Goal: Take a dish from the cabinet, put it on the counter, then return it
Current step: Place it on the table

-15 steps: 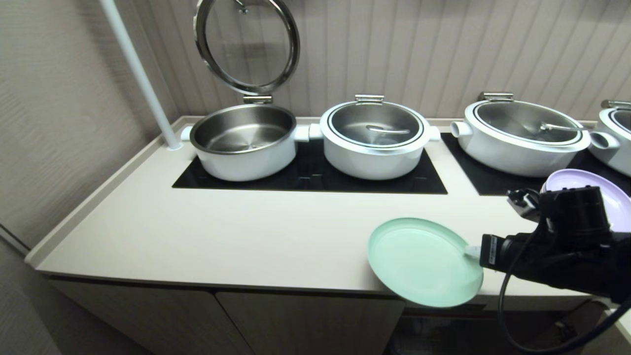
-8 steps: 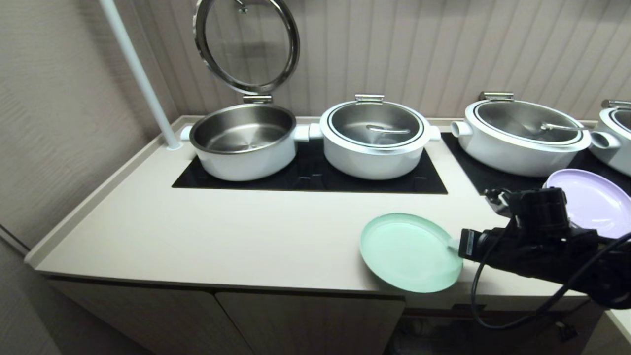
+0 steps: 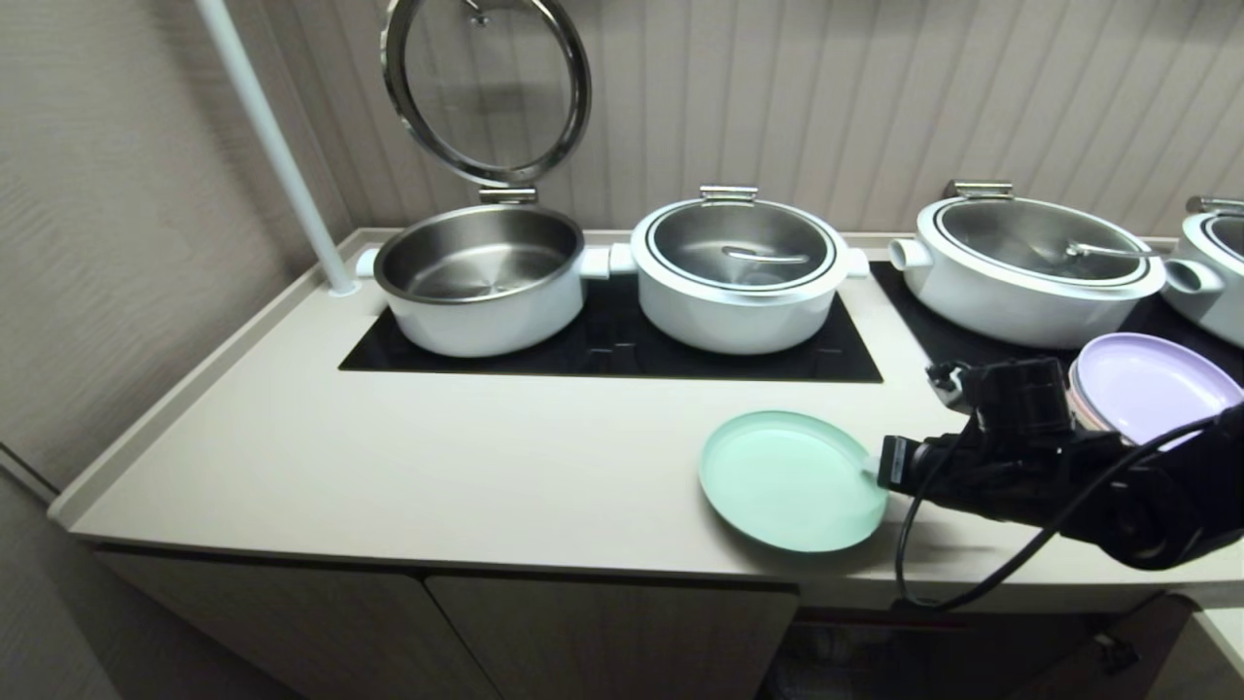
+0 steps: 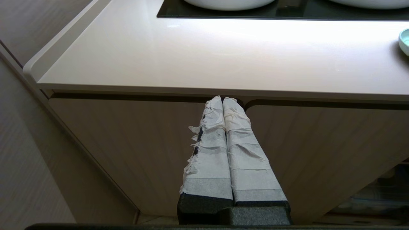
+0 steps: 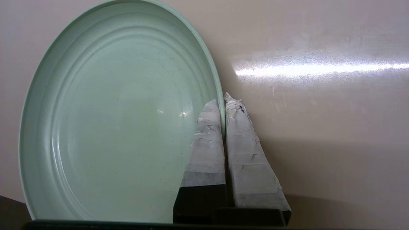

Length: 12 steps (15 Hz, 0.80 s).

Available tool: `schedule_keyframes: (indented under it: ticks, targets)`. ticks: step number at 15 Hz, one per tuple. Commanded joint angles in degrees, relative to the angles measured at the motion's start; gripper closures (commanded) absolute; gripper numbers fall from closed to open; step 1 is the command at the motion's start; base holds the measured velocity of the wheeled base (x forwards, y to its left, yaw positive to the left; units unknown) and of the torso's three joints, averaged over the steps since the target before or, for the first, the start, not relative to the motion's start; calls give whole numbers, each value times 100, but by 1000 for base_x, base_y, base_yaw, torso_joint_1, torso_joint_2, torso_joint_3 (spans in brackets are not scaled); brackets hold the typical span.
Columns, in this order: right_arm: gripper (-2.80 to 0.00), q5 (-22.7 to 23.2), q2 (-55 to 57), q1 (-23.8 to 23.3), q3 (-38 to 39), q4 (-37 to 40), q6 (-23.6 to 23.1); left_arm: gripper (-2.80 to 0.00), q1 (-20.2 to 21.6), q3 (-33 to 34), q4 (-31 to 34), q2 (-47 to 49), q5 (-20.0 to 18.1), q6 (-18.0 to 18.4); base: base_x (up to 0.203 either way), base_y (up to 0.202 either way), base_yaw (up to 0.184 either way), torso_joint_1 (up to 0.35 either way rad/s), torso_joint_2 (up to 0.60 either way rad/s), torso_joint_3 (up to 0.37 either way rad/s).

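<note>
The right claw point(image 3: 868, 465) is clenched on the dish point(image 3: 789, 479) rim; whether the dish touches the tabletop point(image 3: 437, 457) is unclear. The left claw point(image 4: 222, 99), clenched empty, faces the cabinet point(image 4: 127, 143).

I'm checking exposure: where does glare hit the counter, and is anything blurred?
Left wrist view: the counter is blown out in a broad white band. Right wrist view: a narrow streak crosses it beside the dish. Head view: even light, no blur, soft shadow under the right tool.

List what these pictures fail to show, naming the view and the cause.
- Cabinet interior: head view, doors and counter cover it.
- Most of the plates under the lilac plate: head view, mostly the lilac plate itself covers them.
- Dish underside, whether it rests on the counter: right wrist view, hidden by the dish.
</note>
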<state>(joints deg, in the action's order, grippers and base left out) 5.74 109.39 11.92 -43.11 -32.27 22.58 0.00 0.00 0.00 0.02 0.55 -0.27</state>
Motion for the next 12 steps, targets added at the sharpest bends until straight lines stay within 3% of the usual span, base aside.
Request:
schedule_keyframes:
  ticks: [1, 3, 12]
  targets:
    - [0, -168, 112, 0, -47, -27, 51, 0, 0, 0, 0, -2, 7, 0, 0, 0, 0, 0, 0, 0]
    - [0, -424, 224, 12, -127, -41, 183, 0, 0, 0, 0, -2, 7, 0, 0, 0, 0, 0, 0, 0]
    - [0, -442, 333, 3, -183, -52, 203, 0, 0, 0, 0, -2, 7, 0, 0, 0, 0, 0, 0, 0]
